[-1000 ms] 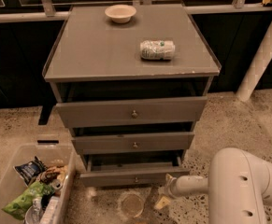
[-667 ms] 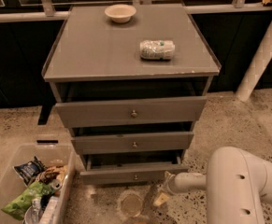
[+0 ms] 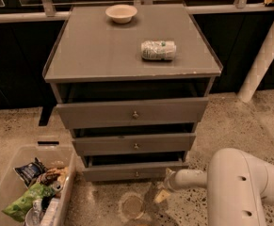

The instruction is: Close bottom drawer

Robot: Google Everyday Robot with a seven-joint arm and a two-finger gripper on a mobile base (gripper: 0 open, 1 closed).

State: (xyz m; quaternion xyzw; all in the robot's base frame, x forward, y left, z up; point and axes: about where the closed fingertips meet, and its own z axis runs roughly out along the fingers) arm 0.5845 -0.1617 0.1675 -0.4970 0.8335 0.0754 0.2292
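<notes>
The bottom drawer [image 3: 132,171] is the slimmest grey front of three, low on the cabinet, with a small round knob [image 3: 137,174] at its centre. It stands pulled out a little, with a dark gap above it. My white arm [image 3: 240,182] reaches in from the lower right. The gripper [image 3: 168,180] sits at the arm's tip, just at the right end of the bottom drawer's front, near the floor.
The top drawer [image 3: 132,112] and middle drawer [image 3: 134,144] also stand slightly out. A bowl [image 3: 121,13] and a lying can [image 3: 158,50] are on the cabinet top. A clear bin of snack bags [image 3: 30,192] is on the floor left. A white post [image 3: 263,60] stands right.
The arm's tip has stayed close to the right end of the bottom drawer, shifting only slightly. The drawer's front has moved in a little.
</notes>
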